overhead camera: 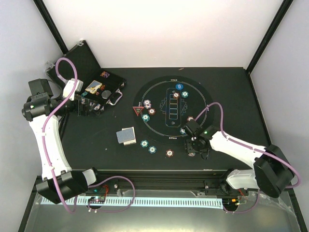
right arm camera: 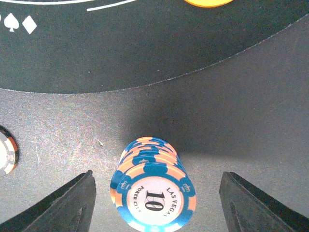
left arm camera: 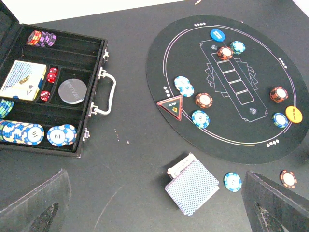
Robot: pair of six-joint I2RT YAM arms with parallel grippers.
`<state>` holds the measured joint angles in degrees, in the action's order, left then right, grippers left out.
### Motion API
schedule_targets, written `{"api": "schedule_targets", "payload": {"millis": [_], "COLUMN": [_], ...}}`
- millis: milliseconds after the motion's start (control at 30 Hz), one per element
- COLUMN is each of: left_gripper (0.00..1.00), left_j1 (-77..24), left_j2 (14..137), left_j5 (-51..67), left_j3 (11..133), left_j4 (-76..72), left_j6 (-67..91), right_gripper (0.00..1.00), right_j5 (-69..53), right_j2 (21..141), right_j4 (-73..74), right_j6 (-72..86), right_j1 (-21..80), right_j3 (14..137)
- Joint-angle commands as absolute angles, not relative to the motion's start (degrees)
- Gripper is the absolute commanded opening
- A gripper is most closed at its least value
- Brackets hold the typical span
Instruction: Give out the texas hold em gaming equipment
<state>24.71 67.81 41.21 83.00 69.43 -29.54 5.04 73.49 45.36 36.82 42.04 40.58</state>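
The open case holds blue-white chips, a card pack, red dice and a silver disc. On the black tabletop lie the round mat, carrying mixed chips, and a deck beside it. The right tool is spread wide around a blue chip stack just off the mat, not touching it. The left tool is also spread wide and holds nothing.
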Motion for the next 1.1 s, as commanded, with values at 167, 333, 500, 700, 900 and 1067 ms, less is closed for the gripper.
{"api": "schedule_targets", "payload": {"millis": [167,333,500,700,900,1067], "left_gripper": [0.99,0.99,0.99,0.99,0.99,0.99], "left_j1": [25.1,25.1,25.1,25.1,25.0,25.0], "left_j2": [66.9,67.1,67.2,67.3,67.3,67.4], "left_j5": [42.5,42.3,42.3,42.0,41.9,41.8], "left_j3": [83.8,83.8,84.1,84.3,85.0,85.5], "left_j4": [69.6,69.3,69.3,69.3,69.4,69.7], "left_j6": [-29.1,-29.2,-29.2,-29.1,-28.9,-28.8], "right_gripper": [0.63,0.58,0.50,0.37,0.29,0.24], "right_j5": [5.3,5.5,5.6,5.6,5.4,5.6], "right_j2": [75.9,76.3,76.6,76.6,76.6,75.1], "right_j4": [44.0,44.1,44.3,44.6,45.0,47.1], "right_j6": [37.6,37.5,37.4,37.2,36.8,36.8], "right_j1": [43.4,43.5,43.5,43.5,43.5,43.4], "right_j3": [41.0,41.3,41.6,42.2,42.8,45.9]}}
